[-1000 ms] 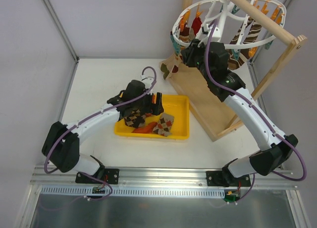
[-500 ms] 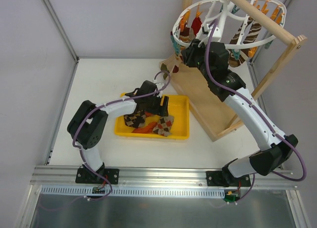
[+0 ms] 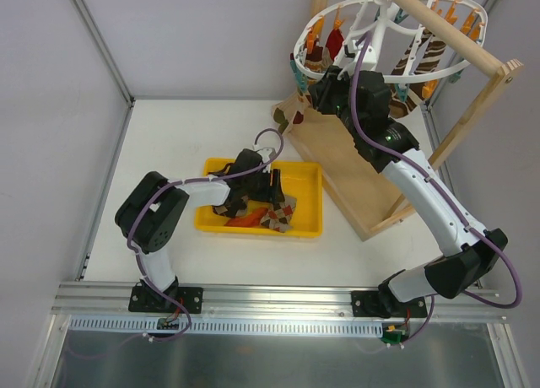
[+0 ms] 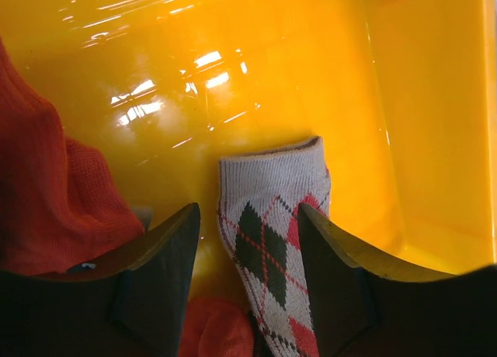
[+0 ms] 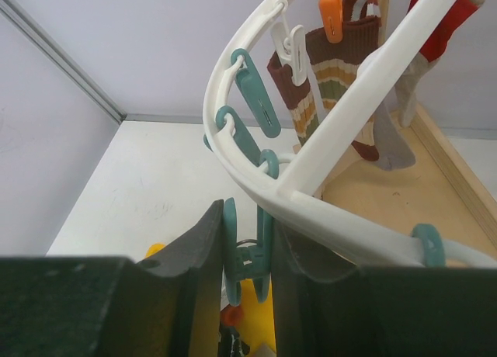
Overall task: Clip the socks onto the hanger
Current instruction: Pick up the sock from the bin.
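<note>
Low inside the yellow tray (image 4: 419, 101), the left hand (image 4: 247, 240) pointed down, its fingers spread apart around an argyle sock (image 4: 272, 217). Farther back, the raised right hand (image 5: 247, 240) was closed on a teal clothespin (image 5: 247, 265) under the rim of the hanger (image 5: 349, 233).

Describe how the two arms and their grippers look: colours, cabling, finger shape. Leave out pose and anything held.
Both arms match. The left arm and right arm have white links between black joint housings, each trailed by a loose purple cable. The left gripper and right gripper carry broad, dark, matte fingers with wedge-shaped tips.
</note>
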`<move>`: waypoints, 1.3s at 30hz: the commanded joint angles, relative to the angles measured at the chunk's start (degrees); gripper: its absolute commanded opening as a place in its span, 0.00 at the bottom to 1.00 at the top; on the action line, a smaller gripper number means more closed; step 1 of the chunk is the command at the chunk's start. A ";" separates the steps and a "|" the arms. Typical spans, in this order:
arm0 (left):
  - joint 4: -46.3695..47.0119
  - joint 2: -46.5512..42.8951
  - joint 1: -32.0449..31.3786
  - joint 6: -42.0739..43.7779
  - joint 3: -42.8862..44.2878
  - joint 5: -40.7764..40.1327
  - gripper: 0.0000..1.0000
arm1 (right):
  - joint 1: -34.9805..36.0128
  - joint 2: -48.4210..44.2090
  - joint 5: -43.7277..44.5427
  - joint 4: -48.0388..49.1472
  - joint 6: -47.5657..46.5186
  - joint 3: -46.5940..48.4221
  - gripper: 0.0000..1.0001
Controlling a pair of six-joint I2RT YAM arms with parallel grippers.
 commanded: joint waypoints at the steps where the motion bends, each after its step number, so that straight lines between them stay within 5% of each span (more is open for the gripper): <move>1: 7.68 0.97 0.08 -3.59 -2.68 0.37 0.53 | -0.27 0.73 -1.86 -0.48 0.18 2.74 0.01; 8: 9.71 3.70 -0.18 -3.24 -3.03 -0.15 0.31 | -0.27 0.74 -1.51 -1.10 -0.26 3.44 0.01; 12: 12.25 3.00 -0.18 -2.71 -4.09 -1.21 0.00 | -0.19 0.74 -1.50 -1.10 -0.17 3.53 0.01; 28: 27.45 -26.96 -0.09 17.13 -10.07 -1.74 0.00 | -0.54 0.48 -5.28 -1.45 3.17 4.32 0.01; 39: 39.85 -30.32 -1.23 25.84 -8.31 -1.91 0.00 | -0.71 0.82 -7.39 -1.36 5.98 4.50 0.01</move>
